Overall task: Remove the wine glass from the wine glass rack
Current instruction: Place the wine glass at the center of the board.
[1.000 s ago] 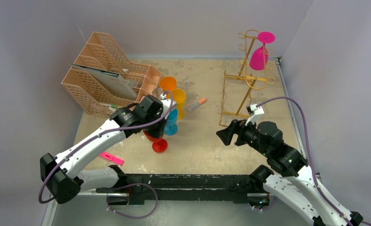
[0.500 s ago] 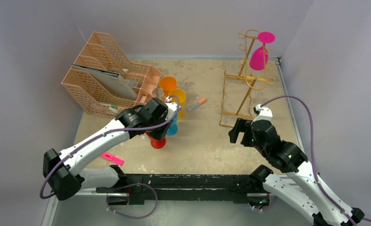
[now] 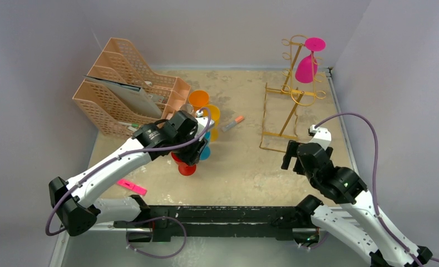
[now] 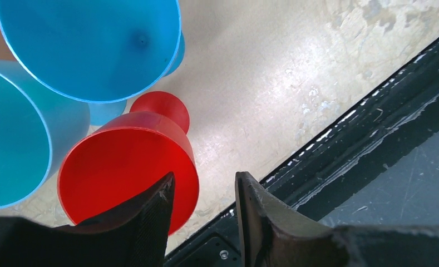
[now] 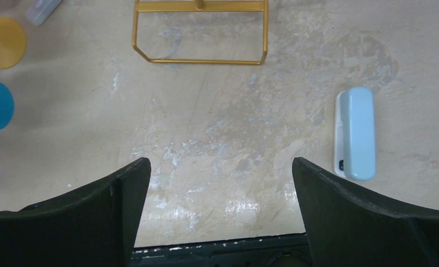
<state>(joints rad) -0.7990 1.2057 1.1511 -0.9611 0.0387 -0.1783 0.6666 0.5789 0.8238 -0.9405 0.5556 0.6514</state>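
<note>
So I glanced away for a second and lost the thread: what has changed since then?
The left gripper opened, letting go of the red glass, which stands beside the blue glasses. The right gripper, open and empty, swung right to face the gold rack at its base. The pink glass still hangs on the rack; everything else stayed put.

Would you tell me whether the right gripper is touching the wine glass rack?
Apart. The right wrist view shows bare table between the right gripper and the wine glass rack's base.
</note>
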